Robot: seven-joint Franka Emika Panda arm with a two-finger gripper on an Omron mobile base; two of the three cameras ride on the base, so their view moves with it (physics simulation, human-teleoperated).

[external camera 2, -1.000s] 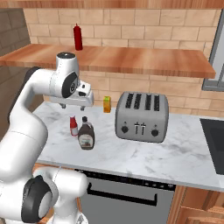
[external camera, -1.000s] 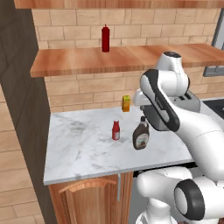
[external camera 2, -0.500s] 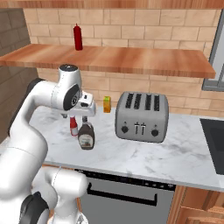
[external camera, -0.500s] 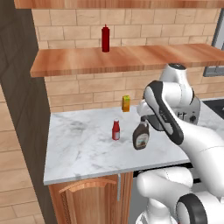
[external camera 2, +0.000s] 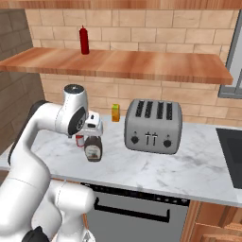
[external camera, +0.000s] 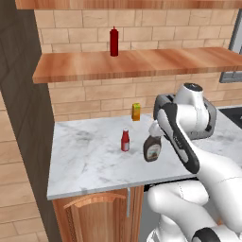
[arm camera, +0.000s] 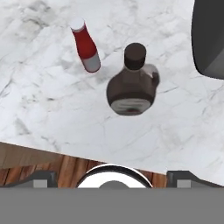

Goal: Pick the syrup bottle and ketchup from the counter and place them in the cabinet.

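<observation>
The syrup bottle [external camera: 152, 147] [external camera 2: 93, 149] [arm camera: 132, 85] stands upright near the front of the counter [external camera: 90, 160] [external camera 2: 189, 165]. The ketchup [external camera: 125, 140] [arm camera: 86, 46] stands just to its left; in the right base view the arm partly covers it. My gripper [external camera 2: 92, 134] [arm camera: 112, 178] hangs in front of the syrup bottle, pointing down, open, with nothing between its fingertips [arm camera: 41, 177]. It is still apart from the bottle's black cap. The cabinet [external camera: 142, 64] [external camera 2: 142, 66] runs along the brick wall above the counter.
A slim dark-red bottle [external camera: 114, 41] [external camera 2: 84, 40] stands on the cabinet at its left. A small yellow box [external camera: 136, 112] [external camera 2: 115, 113] sits at the wall. A grey toaster [external camera 2: 153, 125] [arm camera: 209, 39] stands right of the bottles. A dark cooktop [external camera 2: 231, 151] lies far right.
The arm has swung down, bringing the hand from high above the counter to a lower place in front of the syrup bottle. The bottles have not moved.
</observation>
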